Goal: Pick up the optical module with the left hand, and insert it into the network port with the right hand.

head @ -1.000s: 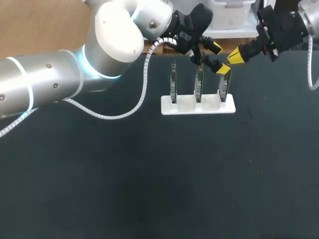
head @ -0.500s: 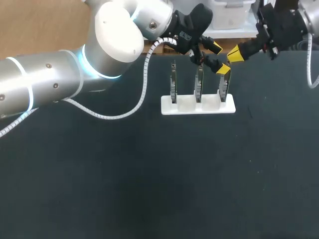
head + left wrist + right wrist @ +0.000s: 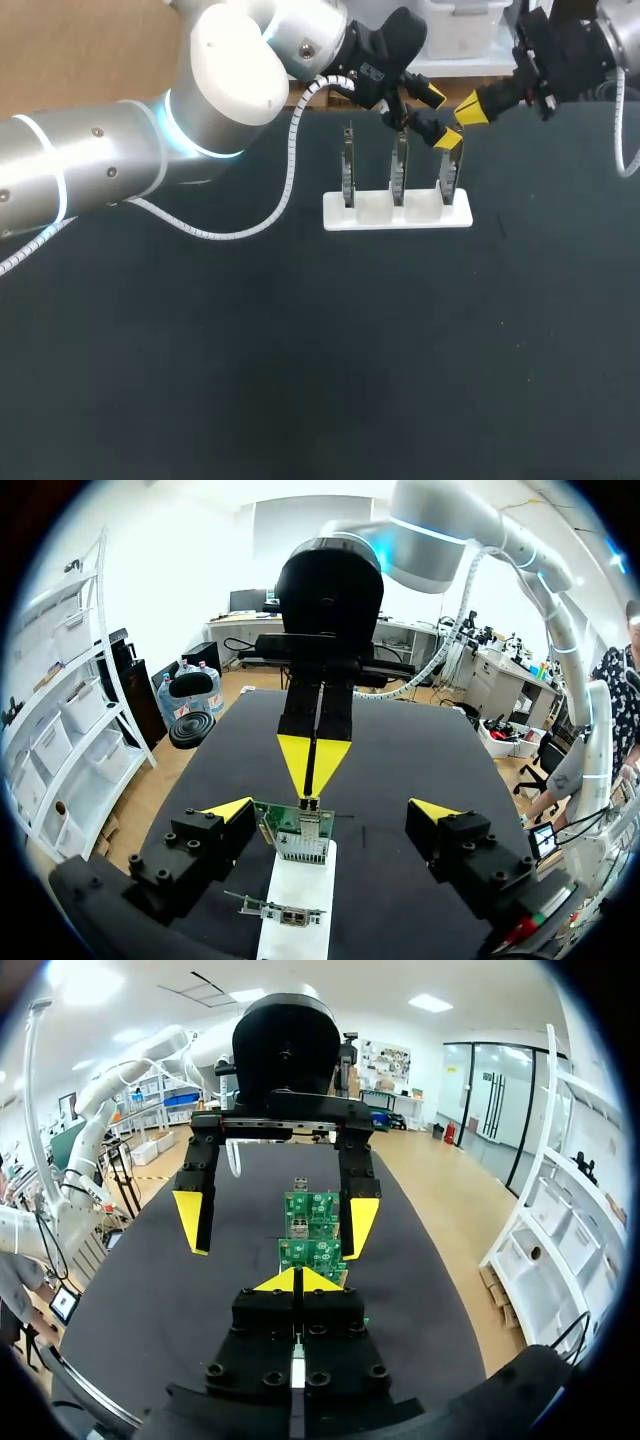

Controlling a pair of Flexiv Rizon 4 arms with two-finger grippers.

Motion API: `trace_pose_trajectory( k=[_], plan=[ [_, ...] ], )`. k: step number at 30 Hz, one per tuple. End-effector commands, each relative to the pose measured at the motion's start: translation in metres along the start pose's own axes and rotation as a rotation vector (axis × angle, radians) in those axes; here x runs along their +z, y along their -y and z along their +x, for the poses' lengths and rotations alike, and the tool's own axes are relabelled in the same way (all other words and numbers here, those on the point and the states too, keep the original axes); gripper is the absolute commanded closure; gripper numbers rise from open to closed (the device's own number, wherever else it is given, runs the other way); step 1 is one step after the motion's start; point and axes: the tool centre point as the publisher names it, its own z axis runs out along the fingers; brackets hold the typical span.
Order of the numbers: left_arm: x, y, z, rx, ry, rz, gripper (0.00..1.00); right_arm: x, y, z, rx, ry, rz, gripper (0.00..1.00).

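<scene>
Fingers of left tool [image 3: 440, 118] are standing wide astride the end circuit board [image 3: 448, 182]; right tool [image 3: 471, 110] is hovering nearby, tips pinched together.

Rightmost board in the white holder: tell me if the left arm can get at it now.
Probably yes: the left gripper stands open with the rightmost board between its fingers; the shut right gripper sits just beyond.

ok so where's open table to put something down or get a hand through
Bare: the near half of the table, in front of the white holder, and the strip to its right. Crowded: above the three boards, where both arms' jaws meet, and far left under the left arm and its cable.
</scene>
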Motion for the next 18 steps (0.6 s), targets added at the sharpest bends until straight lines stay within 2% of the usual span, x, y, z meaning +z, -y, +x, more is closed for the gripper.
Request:
trace_pose_trajectory(
  k=[1, 18],
  plan=[
    [-0.0004, 0.0014, 0.001, 0.002, 0.003, -0.003, 0.0, -0.0004, 0.0032, -0.0007, -0.003, -0.003, -0.005, 1.0],
    [-0.0004, 0.0014, 0.001, 0.002, 0.003, -0.003, 0.0, 0.0044, 0.0044, 0.004, 0.016, -0.008, -0.024, 1.0]
  ],
)
